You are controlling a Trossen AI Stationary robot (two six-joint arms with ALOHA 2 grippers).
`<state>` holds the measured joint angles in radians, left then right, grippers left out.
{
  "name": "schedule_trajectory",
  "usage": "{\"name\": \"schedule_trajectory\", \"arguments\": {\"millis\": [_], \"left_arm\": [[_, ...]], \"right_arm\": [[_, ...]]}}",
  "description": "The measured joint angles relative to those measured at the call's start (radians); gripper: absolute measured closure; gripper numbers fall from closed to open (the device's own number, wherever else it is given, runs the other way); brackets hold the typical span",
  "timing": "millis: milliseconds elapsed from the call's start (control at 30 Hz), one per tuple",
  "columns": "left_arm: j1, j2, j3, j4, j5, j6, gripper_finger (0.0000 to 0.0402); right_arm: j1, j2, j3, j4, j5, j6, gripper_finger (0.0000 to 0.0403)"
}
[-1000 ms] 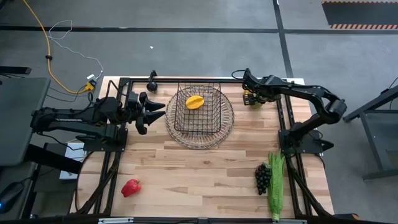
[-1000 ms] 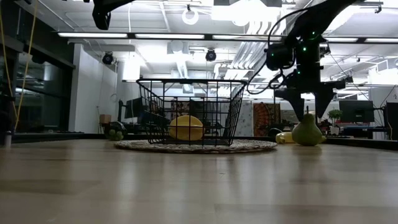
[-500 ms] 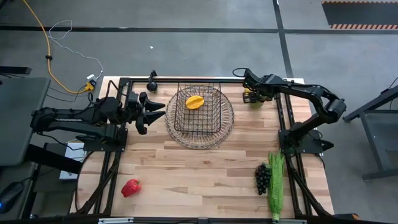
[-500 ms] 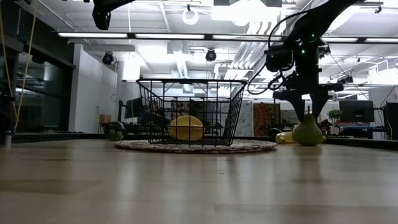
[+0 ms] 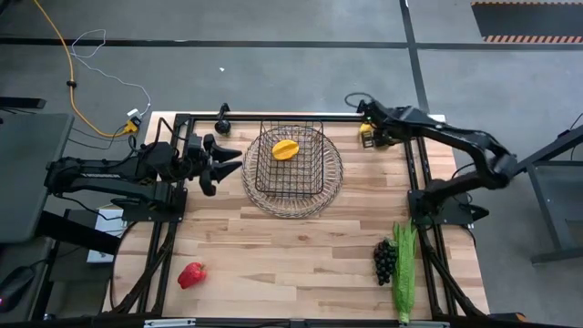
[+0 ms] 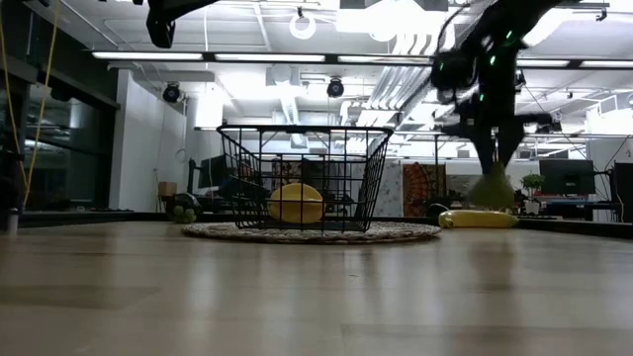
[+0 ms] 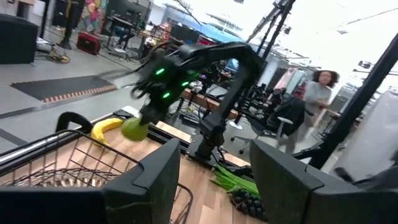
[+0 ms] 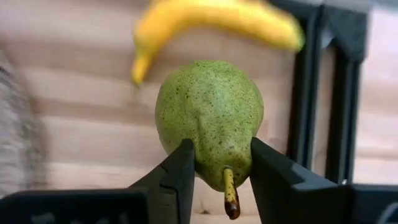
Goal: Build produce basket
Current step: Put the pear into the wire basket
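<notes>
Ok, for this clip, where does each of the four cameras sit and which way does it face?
High view: above the table, looking straight down; both arms, basket between them.
Low view: at table-top height, looking level across into the room; right arm comes in from above with the pear.
Left wrist view: on the waiting left arm beside the basket, facing across its rim; own two fingers apart.
Right wrist view: on the right arm, looking down past the right gripper shut on the pear.
Shared: the pear and banana show in both wrist views.

Ceiling strip lights (image 6: pixel 168 55) are glowing over the workshop, a yellow cable (image 5: pixel 66 56) lying across the grey concrete floor (image 5: pixel 273 23)
</notes>
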<state>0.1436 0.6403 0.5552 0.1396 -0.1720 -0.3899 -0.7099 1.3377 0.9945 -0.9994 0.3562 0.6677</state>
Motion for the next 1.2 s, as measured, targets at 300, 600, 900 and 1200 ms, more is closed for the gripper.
{"name": "schedule_trajectory", "arguments": {"millis": [300, 600, 900, 1200], "left_arm": [[0.000, 0.000, 0.000, 0.040, -0.040, 0.058, 0.0220], [0.000, 0.000, 0.001, 0.111, -0.033, 0.065, 0.0220], [0.000, 0.001, 0.001, 0.112, 0.000, 0.086, 0.0220], [0.000, 0.001, 0.001, 0.113, 0.001, 0.086, 0.0220]], "right_arm": [[0.198, -0.422, 0.013, 0.152, -0.111, -0.100, 0.0295], [0.492, -0.654, -0.077, 0.480, -0.177, -0.139, 0.0295], [0.634, -0.626, -0.116, 0.634, -0.177, -0.249, 0.0295], [0.636, -0.602, -0.112, 0.711, -0.172, -0.160, 0.0295]]}}
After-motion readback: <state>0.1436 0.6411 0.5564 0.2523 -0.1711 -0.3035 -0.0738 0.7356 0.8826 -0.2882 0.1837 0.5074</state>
